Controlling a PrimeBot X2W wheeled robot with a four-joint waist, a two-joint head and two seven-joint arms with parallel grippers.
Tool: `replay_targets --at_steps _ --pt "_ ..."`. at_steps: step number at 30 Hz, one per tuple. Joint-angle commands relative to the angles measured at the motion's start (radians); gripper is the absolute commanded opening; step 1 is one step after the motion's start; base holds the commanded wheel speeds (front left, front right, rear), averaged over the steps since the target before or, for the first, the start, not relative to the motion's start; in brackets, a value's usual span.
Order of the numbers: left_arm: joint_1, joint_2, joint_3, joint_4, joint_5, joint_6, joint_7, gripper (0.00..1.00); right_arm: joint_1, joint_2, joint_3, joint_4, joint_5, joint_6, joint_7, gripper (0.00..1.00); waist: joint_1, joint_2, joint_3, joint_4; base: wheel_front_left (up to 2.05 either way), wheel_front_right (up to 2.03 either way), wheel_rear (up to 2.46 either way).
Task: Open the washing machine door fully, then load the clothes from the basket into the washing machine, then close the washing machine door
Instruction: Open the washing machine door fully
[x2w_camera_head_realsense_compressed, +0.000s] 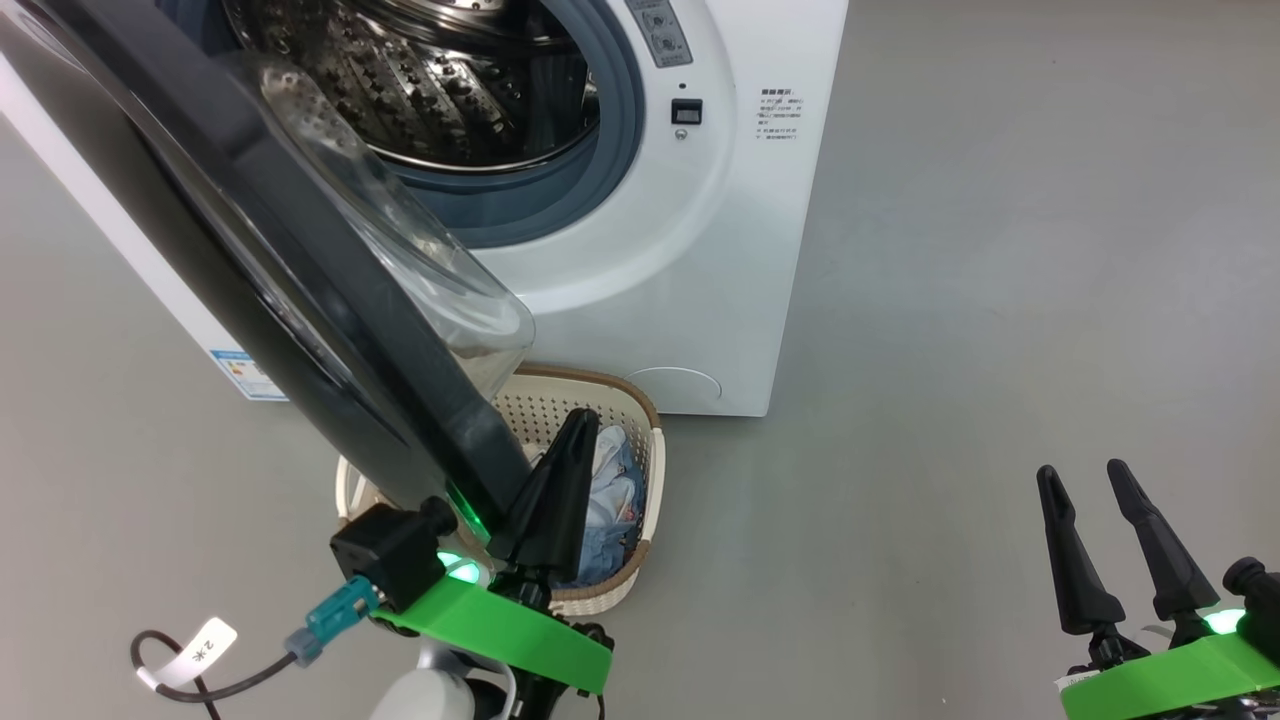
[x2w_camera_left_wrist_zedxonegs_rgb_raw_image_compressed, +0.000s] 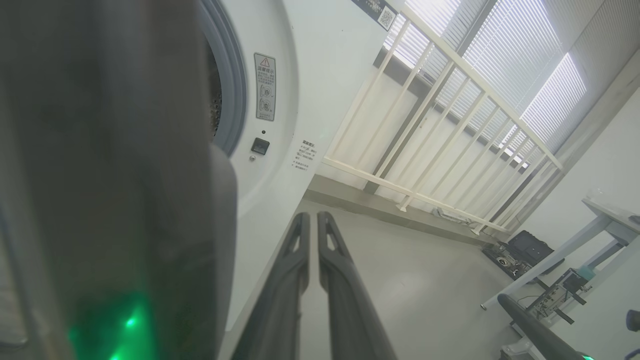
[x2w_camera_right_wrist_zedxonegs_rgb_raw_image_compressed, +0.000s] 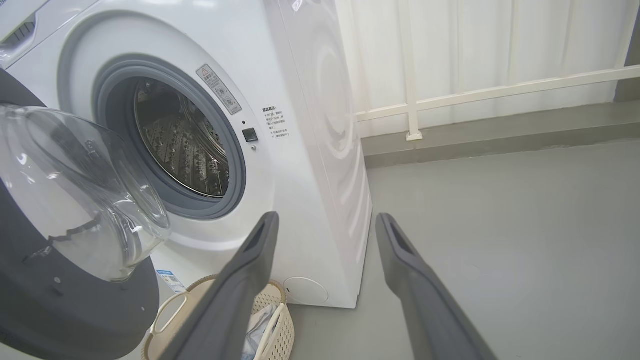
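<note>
**Door open, basket half hidden**

My left pincer, shut tight on nothing, sits just beside the lower edge of the door, above the basket. My right pincer gapes wide, well apart over the floor. The door hides half the basket; the washing machine stands behind.

Dark-fingered gripper, green mount

Cannot see half the basket behind the washing machine door, most of the clothes behind the left hand, nor read the small print on the washing machine.
</note>
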Motion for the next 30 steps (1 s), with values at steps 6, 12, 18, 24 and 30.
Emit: replay_targets --at_steps 6,12,18,24,30 --pt "-0.034 0.017 0.052 -0.011 -0.012 0.004 -0.016 0.0 -0.014 -0.024 0.014 -0.028 -0.011 0.006 -0.012 1.0 0.0 -0.0001 -0.002 0.01 0.0 0.0 0.0" --pt "-0.027 0.024 0.06 -0.012 -0.018 0.008 -0.021 0.0 -0.014 -0.03 0.016 -0.031 -0.015 0.006 -0.012 1.0 0.0 -0.0001 -0.002 0.026 0.0 0.0 0.0" --pt "-0.011 0.037 0.067 -0.021 -0.022 0.013 -0.024 0.0 -0.012 -0.034 0.014 -0.033 -0.017 0.006 -0.012 1.0 0.0 -0.0001 -0.005 0.043 0.0 0.0 0.0" --pt "0.024 0.058 0.066 -0.046 -0.021 0.017 -0.025 0.0 -0.007 -0.039 0.012 -0.036 -0.019 0.006 -0.012 1.0 0.0 -0.0001 -0.01 0.066 0.0 0.0 0.0" --pt "0.052 0.076 0.075 -0.068 -0.027 0.027 -0.025 0.0 -0.004 -0.044 0.009 -0.039 -0.022 0.006 -0.012 1.0 0.0 -0.0001 -0.01 0.087 0.0 0.0 0.0"
